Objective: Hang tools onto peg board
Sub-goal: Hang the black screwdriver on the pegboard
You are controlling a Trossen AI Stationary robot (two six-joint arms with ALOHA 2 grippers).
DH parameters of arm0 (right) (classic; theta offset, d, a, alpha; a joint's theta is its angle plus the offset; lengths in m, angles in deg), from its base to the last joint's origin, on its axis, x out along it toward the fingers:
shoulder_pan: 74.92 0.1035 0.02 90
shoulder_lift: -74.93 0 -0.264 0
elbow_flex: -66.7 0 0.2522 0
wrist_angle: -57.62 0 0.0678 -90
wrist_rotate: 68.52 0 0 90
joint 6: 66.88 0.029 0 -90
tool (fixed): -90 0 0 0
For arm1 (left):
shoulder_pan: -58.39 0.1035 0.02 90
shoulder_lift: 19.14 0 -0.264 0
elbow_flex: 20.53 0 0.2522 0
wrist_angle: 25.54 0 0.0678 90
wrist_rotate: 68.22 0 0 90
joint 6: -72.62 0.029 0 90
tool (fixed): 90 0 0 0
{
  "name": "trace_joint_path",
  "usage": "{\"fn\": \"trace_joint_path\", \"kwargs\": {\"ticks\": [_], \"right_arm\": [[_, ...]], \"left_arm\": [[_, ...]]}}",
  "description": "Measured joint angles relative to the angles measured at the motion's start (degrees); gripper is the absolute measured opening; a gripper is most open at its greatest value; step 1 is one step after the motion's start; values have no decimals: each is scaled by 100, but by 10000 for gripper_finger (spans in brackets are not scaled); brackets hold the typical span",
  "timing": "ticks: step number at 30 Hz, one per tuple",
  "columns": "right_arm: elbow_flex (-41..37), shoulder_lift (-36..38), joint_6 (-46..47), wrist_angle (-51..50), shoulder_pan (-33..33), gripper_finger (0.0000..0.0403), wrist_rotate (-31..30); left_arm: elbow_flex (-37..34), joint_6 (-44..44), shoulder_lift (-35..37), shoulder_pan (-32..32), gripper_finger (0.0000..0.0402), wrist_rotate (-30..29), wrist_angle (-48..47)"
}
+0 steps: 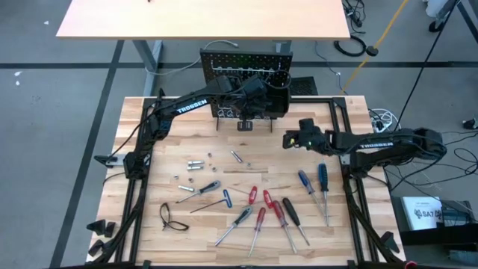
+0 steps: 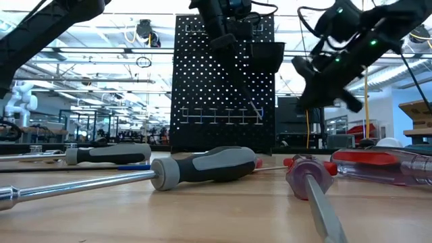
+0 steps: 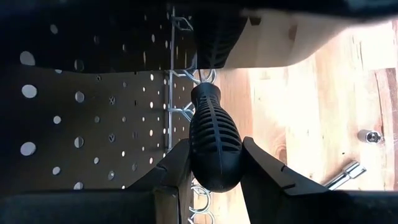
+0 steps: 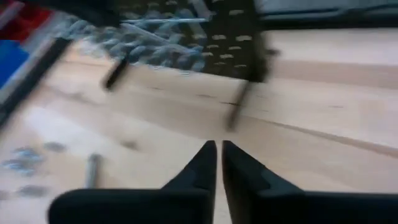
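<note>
The black peg board [image 1: 246,63] stands upright at the table's far edge, with a silver hook rail [image 3: 170,93] and a small black bin [image 2: 267,55]. My left gripper [image 1: 250,93] is right in front of the board, shut on a black-handled screwdriver [image 3: 214,140]. The screwdriver's thin shaft [image 2: 244,91] slants down to the rail. My right gripper [image 4: 219,155] hovers shut over the table right of centre [image 1: 287,140], with nothing in it. More tools lie flat on the table: red-handled screwdrivers [image 1: 270,208], blue-handled ones [image 1: 315,179], a blue T-handle key [image 1: 224,198] and silver bits [image 1: 196,164]. My left gripper pinches the screwdriver's ribbed black handle [image 3: 214,155] between its two fingers [image 3: 176,167], at the thick part near the butt end. The fingers come slanting down from above toward the peg board, roughly along the tool. The screwdriver is clear of the table, shaft end at the rail's hooks [image 3: 204,77]; whether it touches one I cannot tell.
A black looped cord [image 1: 170,217] lies near the table's left front. A black frame [image 1: 351,149] runs along the table's sides. In the low view a grey-and-black screwdriver handle [image 2: 202,167] and a red one [image 2: 378,162] lie close to the camera.
</note>
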Motion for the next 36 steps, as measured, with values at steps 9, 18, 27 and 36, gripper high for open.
{"fn": "trace_joint_path", "kwargs": {"ticks": [9, 18, 27, 36], "right_arm": [[-530, -589, 901, 2671, -848, 1, 1130], [-1296, -1614, 2402, 5388, -1252, 0, 1722], [-808, -2385, 2579, 5573, -1279, 0, 1268], [-732, -2434, 2579, 5527, -1322, 0, 941]], "left_arm": [[-4, 2, 0, 5, 105, 16, -6], [-4, 101, 0, 11, 105, 18, -13], [-4, 114, 0, 18, 105, 20, -42], [-4, 138, -2, 18, 105, 20, -50]]}}
